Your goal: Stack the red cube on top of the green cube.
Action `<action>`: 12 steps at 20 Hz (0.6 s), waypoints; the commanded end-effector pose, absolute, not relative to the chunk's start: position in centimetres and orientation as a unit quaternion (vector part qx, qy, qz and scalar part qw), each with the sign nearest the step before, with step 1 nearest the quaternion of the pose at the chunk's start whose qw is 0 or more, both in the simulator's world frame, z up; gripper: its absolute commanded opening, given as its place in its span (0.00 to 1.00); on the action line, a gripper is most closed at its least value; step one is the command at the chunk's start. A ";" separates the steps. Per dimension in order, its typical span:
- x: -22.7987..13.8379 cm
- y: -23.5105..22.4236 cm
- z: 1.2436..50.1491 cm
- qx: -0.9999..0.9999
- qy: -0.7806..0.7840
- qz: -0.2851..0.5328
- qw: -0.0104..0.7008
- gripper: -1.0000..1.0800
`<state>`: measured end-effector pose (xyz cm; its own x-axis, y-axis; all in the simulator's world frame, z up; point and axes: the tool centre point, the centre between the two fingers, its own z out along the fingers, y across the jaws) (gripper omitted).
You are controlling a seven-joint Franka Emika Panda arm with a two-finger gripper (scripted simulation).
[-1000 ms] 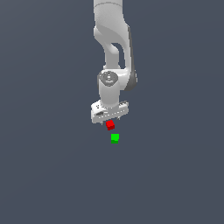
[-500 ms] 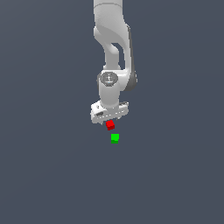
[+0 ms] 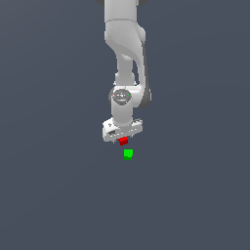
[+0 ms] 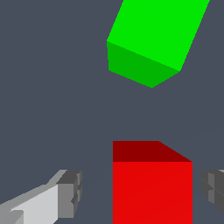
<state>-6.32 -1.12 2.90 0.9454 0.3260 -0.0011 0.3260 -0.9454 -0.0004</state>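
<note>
The red cube (image 3: 123, 141) sits on the dark floor right under my white gripper (image 3: 122, 138), which partly covers it. The green cube (image 3: 128, 154) lies a short way in front of it, apart from it, nearer the camera. In the wrist view the red cube (image 4: 152, 188) stands between my two grey fingertips (image 4: 71, 192), with a gap on each side. My gripper (image 4: 142, 194) is open around the cube and not touching it. The green cube (image 4: 153, 39) shows beyond it, turned at an angle.
Plain dark grey floor (image 3: 58, 195) all round. The white arm (image 3: 126, 58) rises straight above the gripper.
My gripper has come down slightly over the red cube. Both cubes stay where they were.
</note>
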 end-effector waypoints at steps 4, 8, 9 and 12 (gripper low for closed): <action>-6.2 -1.1 2.0 -0.986 -0.165 0.000 0.000 0.96; -6.2 -1.1 2.0 -0.986 -0.165 0.000 0.000 0.00; -6.2 -1.1 2.0 -0.986 -0.165 0.000 0.000 0.00; -6.2 -1.1 2.0 -0.986 -0.165 0.000 0.000 0.00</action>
